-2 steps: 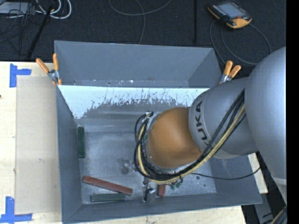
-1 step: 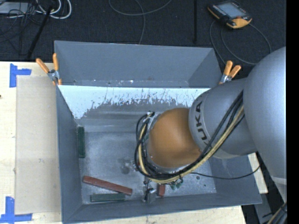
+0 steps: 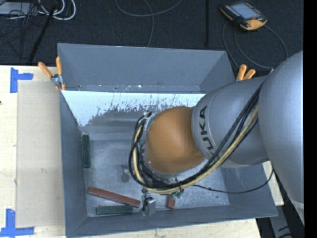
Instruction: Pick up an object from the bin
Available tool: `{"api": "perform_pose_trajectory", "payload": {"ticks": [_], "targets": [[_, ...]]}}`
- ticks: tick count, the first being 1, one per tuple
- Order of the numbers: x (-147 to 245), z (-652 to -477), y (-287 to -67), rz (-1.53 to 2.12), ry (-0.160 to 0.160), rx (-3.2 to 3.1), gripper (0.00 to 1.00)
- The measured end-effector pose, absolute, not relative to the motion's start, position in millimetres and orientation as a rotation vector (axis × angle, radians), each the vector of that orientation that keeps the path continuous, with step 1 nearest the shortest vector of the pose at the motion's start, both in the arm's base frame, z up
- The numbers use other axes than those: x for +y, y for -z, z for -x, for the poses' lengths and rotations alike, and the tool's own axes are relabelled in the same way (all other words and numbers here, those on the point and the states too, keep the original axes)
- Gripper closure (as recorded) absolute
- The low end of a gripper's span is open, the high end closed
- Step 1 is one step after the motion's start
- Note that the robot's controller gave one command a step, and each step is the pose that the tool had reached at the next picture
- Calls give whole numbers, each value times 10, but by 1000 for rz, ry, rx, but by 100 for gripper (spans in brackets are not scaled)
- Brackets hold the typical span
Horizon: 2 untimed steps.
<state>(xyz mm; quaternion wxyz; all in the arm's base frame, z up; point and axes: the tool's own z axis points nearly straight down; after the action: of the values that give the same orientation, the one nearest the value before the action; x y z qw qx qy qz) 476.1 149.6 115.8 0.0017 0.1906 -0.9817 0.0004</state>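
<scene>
Along the left wall of the bin [image 3: 72, 172], a dark green bar [image 3: 85, 151] lies with its long axis running front to back. Near the front wall a reddish-brown stick [image 3: 113, 196] lies lengthwise left to right, its right end angled slightly forward, with a second green bar [image 3: 114, 209] just in front of it. The claw [image 3: 148, 206] hangs at the stick's right end; whether it is apart or together I cannot tell. A small reddish piece [image 3: 171, 202] lies just beside it. The arm's grey shell [image 3: 218, 118] reads "UKA".

Grey bin [image 3: 138, 66], floor flecked white; dark green bar [image 3: 85, 150] left, red-brown stick [image 3: 114, 196] and dark green strip [image 3: 114, 209] near; orange cover [image 3: 171, 140] on silver arm [image 3: 280, 118].
</scene>
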Motion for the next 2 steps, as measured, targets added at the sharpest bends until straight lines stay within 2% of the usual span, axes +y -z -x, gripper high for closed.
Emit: {"api": "perform_pose_trajectory", "payload": {"ticks": [1,2], "targets": [[1607,-4759,-1258,-590,1,-3086,0],[1475,-4779,-703,-786,2,-3046,100]]}}
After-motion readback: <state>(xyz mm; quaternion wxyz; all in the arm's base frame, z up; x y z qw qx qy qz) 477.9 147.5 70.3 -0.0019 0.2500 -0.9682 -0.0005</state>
